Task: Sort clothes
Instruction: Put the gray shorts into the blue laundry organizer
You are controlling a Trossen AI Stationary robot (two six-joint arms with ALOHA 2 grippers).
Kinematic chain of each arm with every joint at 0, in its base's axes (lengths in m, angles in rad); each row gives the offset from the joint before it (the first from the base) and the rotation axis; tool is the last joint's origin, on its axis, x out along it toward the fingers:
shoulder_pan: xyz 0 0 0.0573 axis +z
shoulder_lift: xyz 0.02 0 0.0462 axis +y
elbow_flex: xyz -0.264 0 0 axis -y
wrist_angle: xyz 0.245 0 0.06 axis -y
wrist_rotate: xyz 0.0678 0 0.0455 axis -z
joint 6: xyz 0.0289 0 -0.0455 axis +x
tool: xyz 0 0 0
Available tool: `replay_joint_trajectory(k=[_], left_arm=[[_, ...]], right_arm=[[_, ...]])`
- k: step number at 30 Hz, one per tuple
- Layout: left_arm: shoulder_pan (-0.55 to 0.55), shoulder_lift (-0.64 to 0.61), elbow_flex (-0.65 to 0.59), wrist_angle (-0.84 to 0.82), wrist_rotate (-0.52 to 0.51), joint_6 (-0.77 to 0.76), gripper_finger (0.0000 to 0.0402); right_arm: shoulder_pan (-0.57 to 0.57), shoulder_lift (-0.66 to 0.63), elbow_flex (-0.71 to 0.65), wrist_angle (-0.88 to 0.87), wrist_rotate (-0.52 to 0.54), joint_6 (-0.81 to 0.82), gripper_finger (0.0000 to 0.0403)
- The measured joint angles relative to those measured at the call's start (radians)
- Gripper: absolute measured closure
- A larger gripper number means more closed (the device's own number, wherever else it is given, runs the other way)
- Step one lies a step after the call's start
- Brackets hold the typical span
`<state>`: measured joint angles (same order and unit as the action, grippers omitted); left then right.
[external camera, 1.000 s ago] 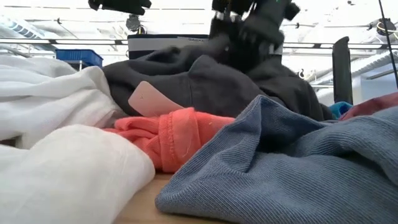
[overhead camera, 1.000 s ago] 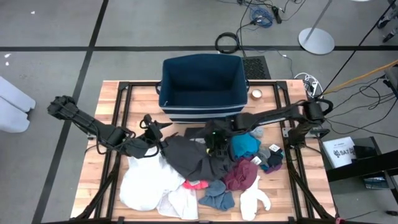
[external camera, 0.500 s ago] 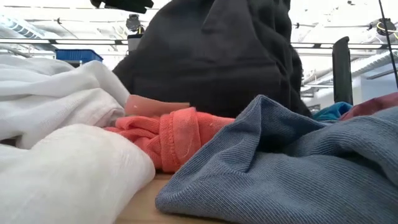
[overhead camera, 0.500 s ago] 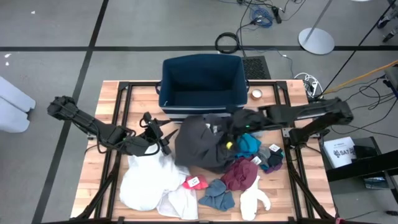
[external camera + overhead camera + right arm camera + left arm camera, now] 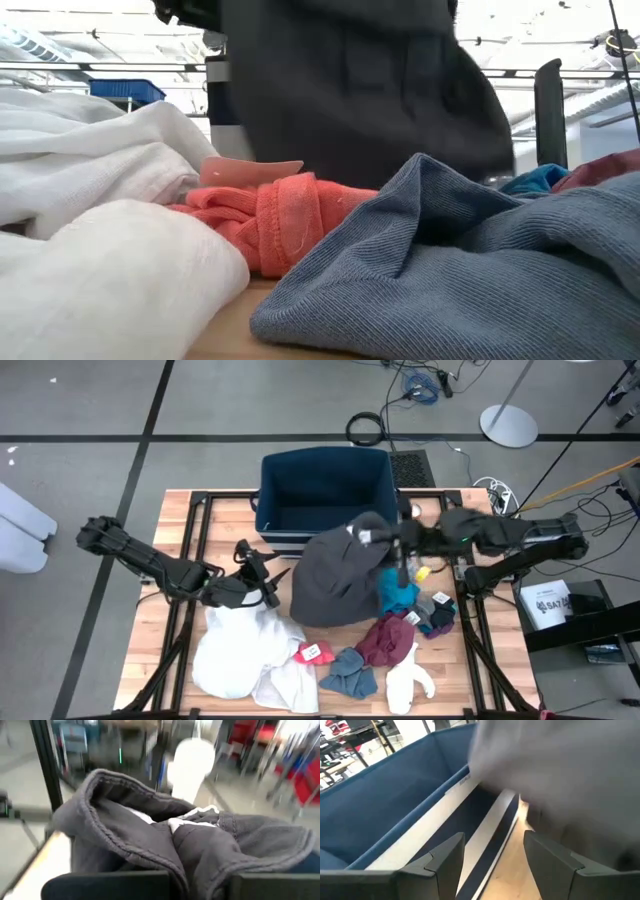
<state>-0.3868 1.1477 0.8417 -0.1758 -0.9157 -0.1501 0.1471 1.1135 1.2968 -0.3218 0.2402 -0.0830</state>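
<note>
Right gripper clenched on the dark grey garment at its upper edge, holding it lifted so the cloth hangs down in front of the navy bin, near the bin's front wall; the hem drapes toward the pile on the table. In the right wrist view the grey fabric is bunched between the fingers, a white inner label showing at the fold. In the low view the hanging garment fills the upper middle — blurred, its lower edge just behind the other pieces. Left gripper is raised at the left of the pile, fingers spread and holding nothing; in its wrist view the two fingers stand apart with the striped bin wall and the grey cloth ahead. White garment lies spread at front left, just beside the left gripper. Red piece, with a pale tag on it, lies at the white garment's right edge; blue-grey piece next to it, touching in the low view. Maroon piece right of centre, teal piece behind it and partly under the hanging grey cloth. White sock at front right. A small dark item lies at the right of the teal piece — kind unclear.
</note>
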Motion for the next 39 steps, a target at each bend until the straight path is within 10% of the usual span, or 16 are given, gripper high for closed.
replay_joint_trajectory(k=[23,39], left_arm=[[0.146,0.262,0.000,0.203,0.470,0.030,0.0187],[0.143,0.292,0.000,0.223,0.603,0.077,0.0187]], right_arm=[[-0.203,-0.002,0.012,0.942,0.059,-0.438,0.0396],[-0.528,0.463,0.565,0.554,-0.062,-0.235,0.0397]])
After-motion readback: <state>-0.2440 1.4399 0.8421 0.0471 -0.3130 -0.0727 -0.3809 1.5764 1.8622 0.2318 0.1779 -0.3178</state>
